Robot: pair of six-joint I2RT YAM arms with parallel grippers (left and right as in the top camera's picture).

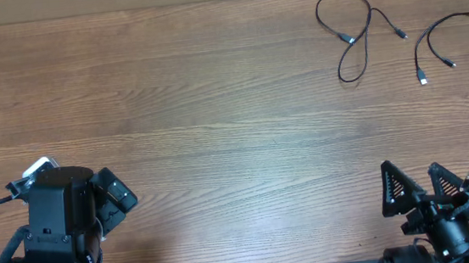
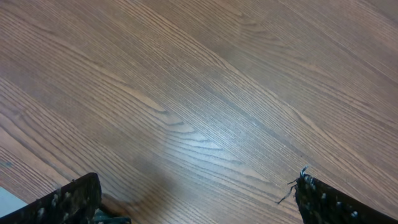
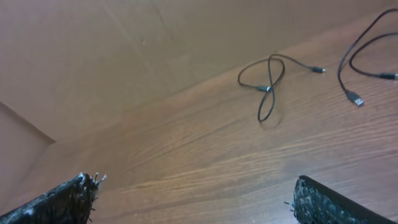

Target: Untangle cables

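The looped cable (image 1: 351, 39) is a thin black cord that crosses over itself once, making a rounded loop on the far side and a narrower one on the near side, with small dark plugs at its ends. It lies flat on the wooden table (image 1: 215, 108), well ahead of the right pincer (image 1: 418, 185) and slightly to its left. In the right wrist view the looped cable (image 3: 268, 87) sits far beyond the two spread fingertips. The arched cable (image 1: 453, 17) is equally thin and black. It bends in an open arc with both ends pointing back toward the right pincer, and one end carries a silvery plug (image 3: 354, 98). It lies well ahead of that pincer and a little to its right, just beside the looped cable without touching it. The right pincer (image 3: 196, 199) stands wide open with nothing between its jaws. The left pincer (image 2: 196, 199) is also wide open and empty, with only bare wood grain between its fingertips. Both cords are well apart from it, far ahead and off to its right.
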